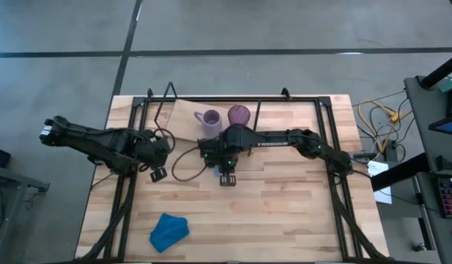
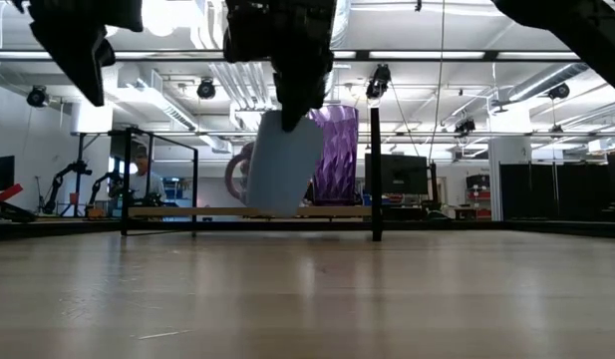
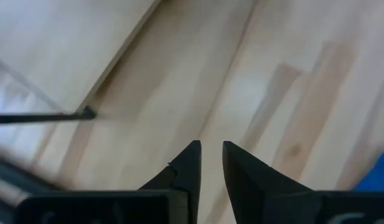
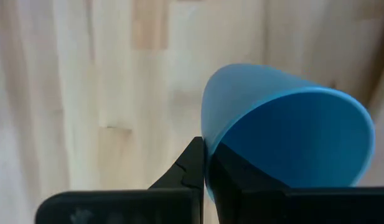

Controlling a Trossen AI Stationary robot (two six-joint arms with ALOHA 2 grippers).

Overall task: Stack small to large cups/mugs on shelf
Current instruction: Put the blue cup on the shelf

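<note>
My right gripper [image 2: 299, 100] is shut on the small bright blue cup [image 2: 282, 165], in front of the shelf [image 1: 183, 114]. The lavender mug [image 1: 209, 121] and the purple tumbler [image 1: 239, 115] stand upright side by side on the shelf board, the tumbler to the right. In the high view my right gripper [image 1: 218, 158] hides most of the cup. My left gripper [image 3: 210, 149] hangs over bare table left of the shelf. Its fingers are almost together and hold nothing. My right gripper pinches the blue cup's rim [image 4: 204, 140], one finger [image 4: 193, 165] outside the wall and the other [image 4: 232, 171] inside the mouth. The fingers come from above, pointing down. The cup hangs below them, tilted, clear of the table.
A crumpled blue cloth [image 1: 169, 231] lies near the table's front edge, left of centre. The shelf's black rod frame [image 2: 375, 170] stands around the board. Black frame rails run along the table's left and right sides. A dark cable [image 1: 183, 165] loops between the arms.
</note>
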